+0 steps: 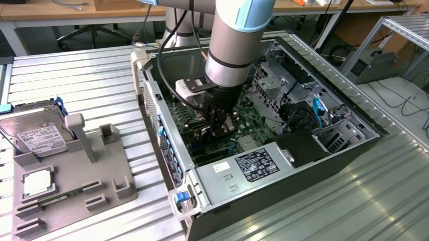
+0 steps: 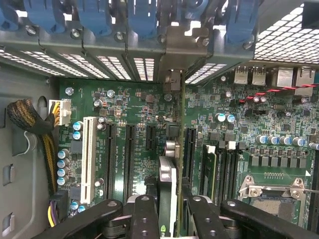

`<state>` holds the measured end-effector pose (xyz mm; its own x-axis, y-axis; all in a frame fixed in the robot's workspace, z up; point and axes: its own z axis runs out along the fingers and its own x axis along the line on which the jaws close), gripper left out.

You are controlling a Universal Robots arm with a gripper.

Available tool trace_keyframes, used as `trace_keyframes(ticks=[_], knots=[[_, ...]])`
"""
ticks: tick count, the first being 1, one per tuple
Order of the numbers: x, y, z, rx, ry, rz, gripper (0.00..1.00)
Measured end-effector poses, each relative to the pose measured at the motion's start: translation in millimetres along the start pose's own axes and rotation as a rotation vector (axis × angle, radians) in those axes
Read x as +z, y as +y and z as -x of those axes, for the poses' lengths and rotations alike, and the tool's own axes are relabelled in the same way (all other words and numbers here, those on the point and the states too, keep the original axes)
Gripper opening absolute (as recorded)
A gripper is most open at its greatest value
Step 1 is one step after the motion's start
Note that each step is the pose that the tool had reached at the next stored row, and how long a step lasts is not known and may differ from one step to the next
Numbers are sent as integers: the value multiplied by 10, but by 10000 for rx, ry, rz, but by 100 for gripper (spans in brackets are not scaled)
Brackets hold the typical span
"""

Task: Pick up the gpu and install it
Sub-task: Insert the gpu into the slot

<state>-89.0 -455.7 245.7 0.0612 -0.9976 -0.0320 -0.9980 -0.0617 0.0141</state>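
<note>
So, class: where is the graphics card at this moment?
The graphics card stands on edge between the pincer fingers inside the open computer case, over the motherboard's expansion slots; the exterior view shows the arm reaching into the case's middle.

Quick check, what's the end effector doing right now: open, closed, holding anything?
End effector: closed on the graphics card, held edge-on down inside the open computer case, over the motherboard slots.

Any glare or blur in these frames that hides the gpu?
Exterior view: glare streaks on the ribbed table; the case interior is shadowed, the arm covering the gpu. Wrist view: evenly lit board, gpu edge-on, gripper linkages dark and soft up close.
</note>
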Motion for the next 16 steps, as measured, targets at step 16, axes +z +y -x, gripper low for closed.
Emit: trace_keyframes(ticks=[16], knots=[[12, 4, 0, -1, 2, -5, 27]])
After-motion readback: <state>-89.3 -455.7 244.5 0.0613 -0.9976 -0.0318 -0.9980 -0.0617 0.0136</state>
